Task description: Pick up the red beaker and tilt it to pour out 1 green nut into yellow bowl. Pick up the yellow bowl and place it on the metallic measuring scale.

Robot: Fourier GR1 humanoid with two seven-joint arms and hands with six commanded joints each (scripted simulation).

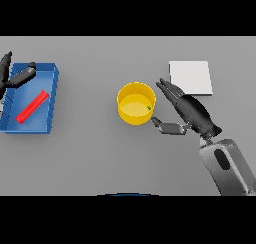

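Note:
A yellow bowl point(135, 104) stands at the table's middle with a small green nut point(149, 107) inside by its right wall. My right hand point(189, 111) is just right of the bowl, open, fingers stretched toward the far side and the thumb reaching at the bowl's near right wall. The red beaker point(32, 106) lies on its side in the blue tray point(52, 95) at the left. My left hand point(12, 76) hovers over the tray's far left corner, fingers straight. The metallic measuring scale point(190, 77), a pale square plate, lies behind the right hand.
The blue tray's walls rise at the table's left edge. Bare grey table point(100, 158) lies between the tray and the bowl and along the front.

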